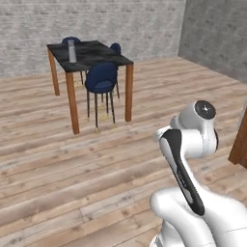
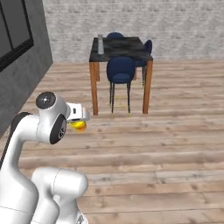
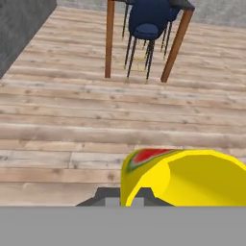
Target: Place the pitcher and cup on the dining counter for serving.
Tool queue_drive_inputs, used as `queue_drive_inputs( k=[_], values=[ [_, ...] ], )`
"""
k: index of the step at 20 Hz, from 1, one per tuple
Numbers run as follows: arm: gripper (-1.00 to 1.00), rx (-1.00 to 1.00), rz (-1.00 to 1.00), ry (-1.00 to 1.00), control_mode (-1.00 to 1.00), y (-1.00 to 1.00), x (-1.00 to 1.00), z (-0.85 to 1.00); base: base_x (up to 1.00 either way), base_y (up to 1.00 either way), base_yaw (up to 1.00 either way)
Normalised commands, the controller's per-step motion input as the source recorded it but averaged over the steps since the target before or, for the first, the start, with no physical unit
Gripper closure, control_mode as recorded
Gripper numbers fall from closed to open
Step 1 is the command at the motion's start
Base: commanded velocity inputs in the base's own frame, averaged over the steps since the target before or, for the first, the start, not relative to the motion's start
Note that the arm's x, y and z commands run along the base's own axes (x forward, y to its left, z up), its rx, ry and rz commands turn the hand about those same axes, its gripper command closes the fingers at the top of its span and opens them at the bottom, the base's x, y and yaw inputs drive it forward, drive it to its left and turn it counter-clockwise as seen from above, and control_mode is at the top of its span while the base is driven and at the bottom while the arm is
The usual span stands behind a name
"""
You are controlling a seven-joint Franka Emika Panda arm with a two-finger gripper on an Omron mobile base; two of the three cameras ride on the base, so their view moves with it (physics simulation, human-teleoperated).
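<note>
The pitcher (image 1: 72, 50) (image 2: 100, 44), tall and pale grey, stands upright by the near left corner of the dining counter (image 1: 99, 54) (image 2: 127, 47), a black marble table on brown wooden legs (image 3: 110, 43). My gripper (image 2: 78, 119) (image 3: 126, 199) hangs over the wooden floor, well short of the table, and is shut on the cup (image 2: 79, 126) (image 3: 192, 175). The cup is bright yellow with a red mark on its side. It lies tilted in the hand view, its open mouth facing the camera.
Navy blue chairs (image 1: 102, 77) (image 2: 120, 69) (image 3: 148, 19) are tucked around the table. A dark grey wall (image 2: 22, 74) with a window runs along the left. A brown cabinet edge (image 1: 240, 142) stands at the right. Open plank floor lies between me and the table.
</note>
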Motion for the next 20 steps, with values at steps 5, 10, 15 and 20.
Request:
queue_drive_inputs(
  k=[5, 10, 15, 20],
  values=[
    [1.0, 0.0, 0.0, 0.0, 1.0, 0.0, 0.0, 0.0, 1.0, 0.05, 0.29],
    [1.0, 0.0, 0.0, 0.0, 1.0, 0.0, 0.0, 0.0, 1.0, -0.22, 0.11],
    [1.0, 0.0, 0.0, 0.0, 1.0, 0.0, 0.0, 0.0, 1.0, -0.74, 0.09],
    [1.0, 0.0, 0.0, 0.0, 1.0, 0.0, 0.0, 0.0, 1.0, -0.96, 0.11]
  ],
)
